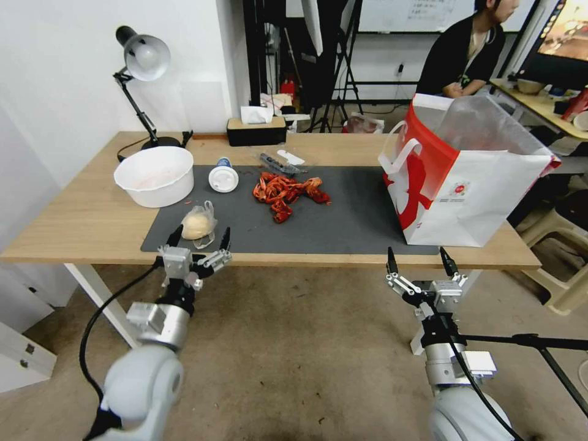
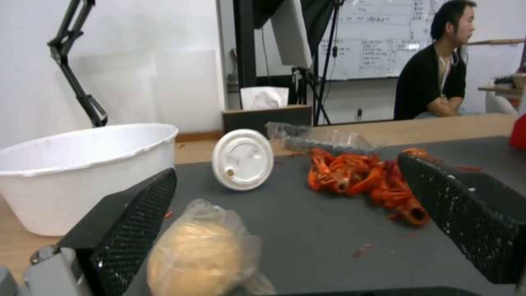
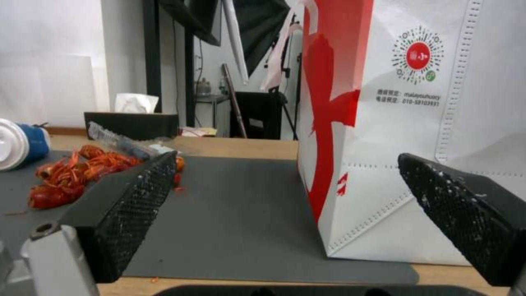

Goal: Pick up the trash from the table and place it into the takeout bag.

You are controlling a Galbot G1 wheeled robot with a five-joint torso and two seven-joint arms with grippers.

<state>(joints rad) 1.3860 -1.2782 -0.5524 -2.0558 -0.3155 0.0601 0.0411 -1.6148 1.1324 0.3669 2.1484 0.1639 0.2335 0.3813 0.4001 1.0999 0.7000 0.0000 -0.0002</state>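
Light-wood table (image 1: 92, 226) bears grey mat (image 1: 343, 223), white bowl (image 1: 154, 176), lamp (image 1: 144, 67)

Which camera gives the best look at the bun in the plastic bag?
The left wrist view: the bagged bun sits close up between the open left end effector's fingers. The head view shows the bun small, from above, on the dark mat's near edge. The right wrist view faces the takeout bag instead.

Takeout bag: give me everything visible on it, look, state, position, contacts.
The takeout bag is a large boxy white paper bag with red side panels, white loop handles and a small round red logo with print under it on its front. It stands upright and open at the table's right end, its base partly on the dark grey mat. A clear plastic liner billows out of its mouth. The open right gripper hangs before the table edge, apart from it.
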